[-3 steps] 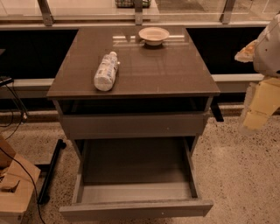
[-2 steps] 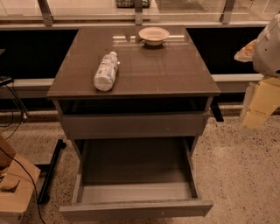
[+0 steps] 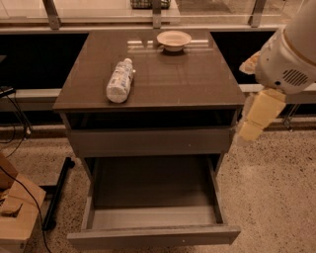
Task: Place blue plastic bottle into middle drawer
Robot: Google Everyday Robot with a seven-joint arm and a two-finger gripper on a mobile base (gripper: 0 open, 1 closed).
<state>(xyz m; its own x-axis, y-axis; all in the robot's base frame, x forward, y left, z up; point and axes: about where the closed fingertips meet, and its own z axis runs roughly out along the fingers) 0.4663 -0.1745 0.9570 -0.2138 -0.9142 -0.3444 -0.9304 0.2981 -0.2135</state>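
The blue plastic bottle (image 3: 120, 81) lies on its side on the left part of the cabinet top (image 3: 197, 79), white cap pointing away from me. The middle drawer (image 3: 153, 236) is pulled out wide below and nothing shows inside it. My gripper (image 3: 256, 118) hangs off the cabinet's right side, higher than the cabinet top. It is well right of the bottle and touches nothing.
A shallow cream bowl (image 3: 174, 39) stands at the back of the cabinet top. A window ledge with metal posts (image 3: 157, 15) runs behind. Cables and a black stand (image 3: 54, 197) lie on the speckled floor at left, beside an open cardboard box.
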